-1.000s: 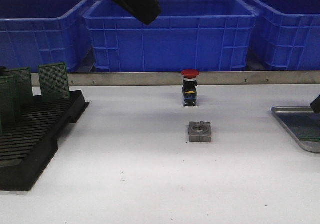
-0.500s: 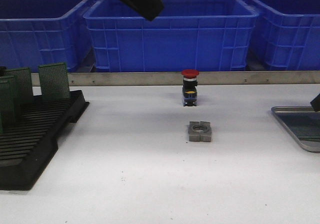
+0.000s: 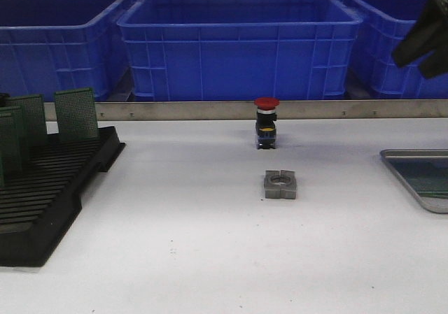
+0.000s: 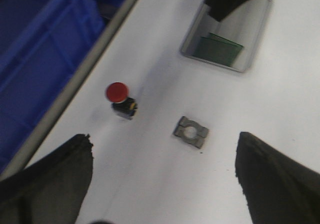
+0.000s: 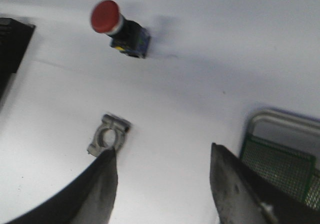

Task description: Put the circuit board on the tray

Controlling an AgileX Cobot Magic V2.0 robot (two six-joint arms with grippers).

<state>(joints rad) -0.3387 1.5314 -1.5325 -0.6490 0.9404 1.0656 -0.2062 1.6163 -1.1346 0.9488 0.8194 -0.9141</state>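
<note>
Board [image 4: 218, 51] lies flat in tray [image 3: 404, 168] at table's right edge, green face up; seen also from right wrist [image 5: 280, 169]. Right gripper [image 5: 162, 184] jaws apart, empty, raised above tray. Left gripper [image 4: 162, 174] jaws apart, empty, high over table. Red button [image 3: 266, 122] mid-table, grey clamp [image 3: 281, 184] just in front. Black rack [image 3: 49, 188] at left holds upright boards.
</note>
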